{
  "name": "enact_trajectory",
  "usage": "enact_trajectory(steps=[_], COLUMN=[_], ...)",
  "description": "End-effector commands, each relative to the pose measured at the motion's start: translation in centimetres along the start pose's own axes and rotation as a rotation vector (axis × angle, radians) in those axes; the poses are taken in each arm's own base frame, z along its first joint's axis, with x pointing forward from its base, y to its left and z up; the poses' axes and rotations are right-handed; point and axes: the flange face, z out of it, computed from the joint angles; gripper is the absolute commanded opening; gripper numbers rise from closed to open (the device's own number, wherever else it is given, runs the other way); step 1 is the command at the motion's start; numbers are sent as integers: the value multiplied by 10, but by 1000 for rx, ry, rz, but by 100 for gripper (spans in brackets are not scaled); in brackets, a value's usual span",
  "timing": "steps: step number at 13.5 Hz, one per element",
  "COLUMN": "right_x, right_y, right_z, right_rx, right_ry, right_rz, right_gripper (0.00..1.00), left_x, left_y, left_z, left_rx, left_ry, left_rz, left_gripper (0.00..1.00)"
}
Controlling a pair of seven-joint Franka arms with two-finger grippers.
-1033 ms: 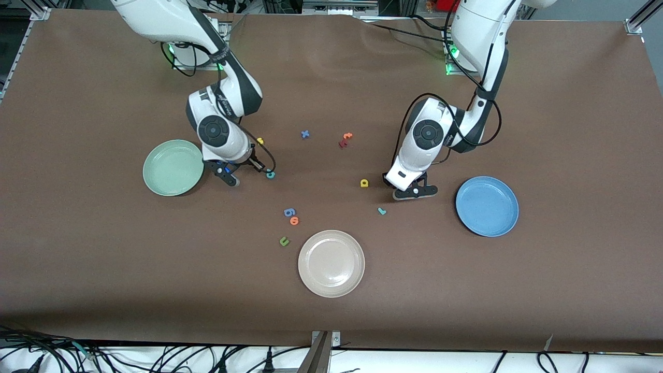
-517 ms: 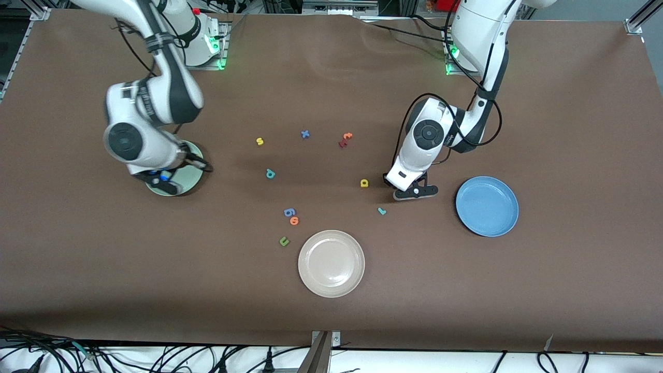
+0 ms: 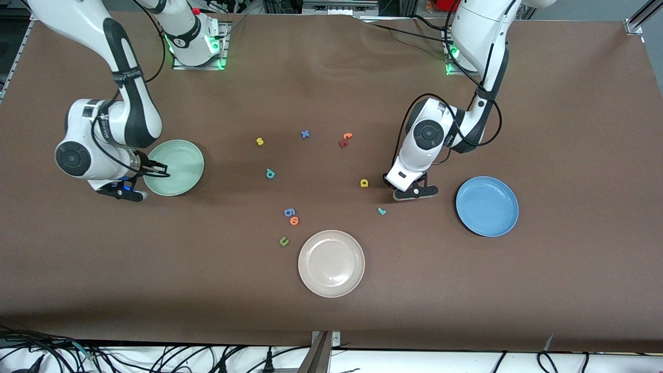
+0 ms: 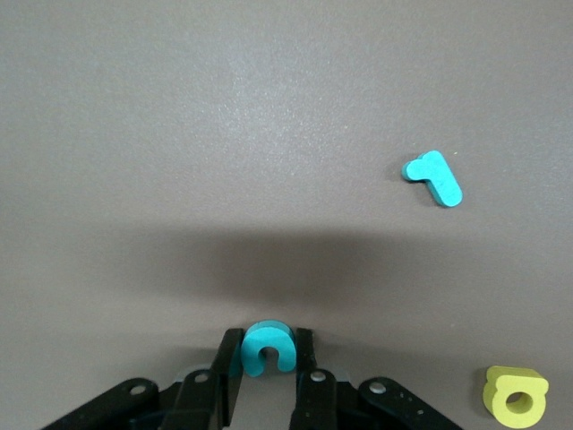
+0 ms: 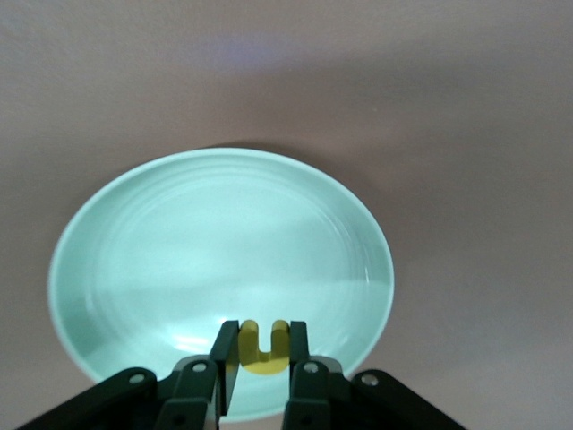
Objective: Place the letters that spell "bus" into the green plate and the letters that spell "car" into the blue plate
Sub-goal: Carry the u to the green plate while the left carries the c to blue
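The right gripper (image 5: 255,363) hangs over the rim of the green plate (image 3: 181,160) at the right arm's end of the table, its fingers closed on the yellow "u" (image 5: 264,348), pinched across the letter's two uprights with the open end pointing away from the wrist. The left gripper (image 4: 266,376) sits low on the table near the yellow "a" (image 3: 364,182), between it and the blue plate (image 3: 487,206), its fingers drawn in around the teal "c" (image 4: 266,344) and pressing on its curved flanks. The teal "r" (image 3: 382,211) lies just nearer the front camera than that gripper. The teal "b" (image 3: 270,173) and the yellow "s" (image 3: 260,141) lie mid-table, the "s" farther from the camera than the "b". Both plates look empty. These letters appear to be small foam pieces: very light, soft and springy, so a firm pinch could squash or flip them, and a loose one could let them slip or cling to a fingertip on release. I judge the best hold is across the thickest opposing sides, low against the table, as with the "u" and "c" here. The "r" is thin, so taking it across its stem seems safest; the "a" and "b" offer a rounder bowl to squeeze.
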Motion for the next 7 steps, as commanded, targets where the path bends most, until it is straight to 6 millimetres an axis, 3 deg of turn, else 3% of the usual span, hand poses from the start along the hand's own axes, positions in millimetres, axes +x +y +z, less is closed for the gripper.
enact_trajectory(steps=[1,3,4,5,6,7], right_x=[6,10,10,10,10,10], right_y=[7,15,15,15,15,15], right_z=[23,33,33,33,33,31], right_rx=[5,6,5,5,5,7], right_ry=[9,9,8,8,8,9], right_rz=[-54,-68,-73,-74,-77,-74], right_gripper=[0,2,7,18,47,90], left_x=[29,48,60,71,82,89], left_y=[2,-10,-27,-46,-70,-89], left_z=[-26,-45,-54,-62,-69,-75], left_rx=[36,53,47,43,41,38], left_ry=[-45,-95,-96,-102,-117,-130], left_rz=[11,43,76,124,161,181], left_gripper=[16,17,17,17,18,18])
